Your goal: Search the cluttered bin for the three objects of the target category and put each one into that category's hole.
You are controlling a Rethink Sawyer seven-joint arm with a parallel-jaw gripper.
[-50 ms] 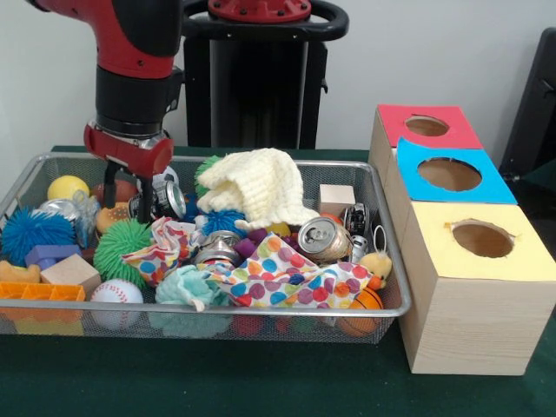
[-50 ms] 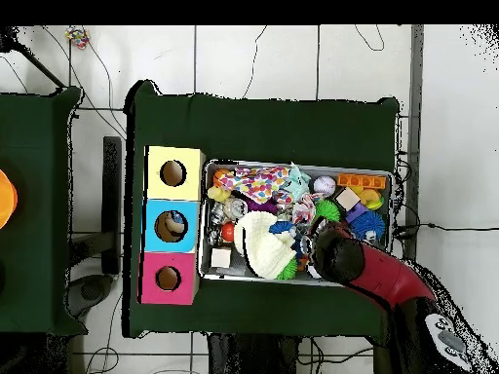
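Green cloth covers the desk under my wire bin (image 1: 395, 309). Near its front right corner lies a dented soda can (image 1: 323, 239), light, slick, crushable; I'd grip its sidewall. Farther back left, my gripper (image 1: 124, 201) dips in; its fingers are spread wide.

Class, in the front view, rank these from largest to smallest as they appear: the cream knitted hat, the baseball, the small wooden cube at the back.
1. cream knitted hat
2. baseball
3. wooden cube, though it sits farther away, so this is unsure.
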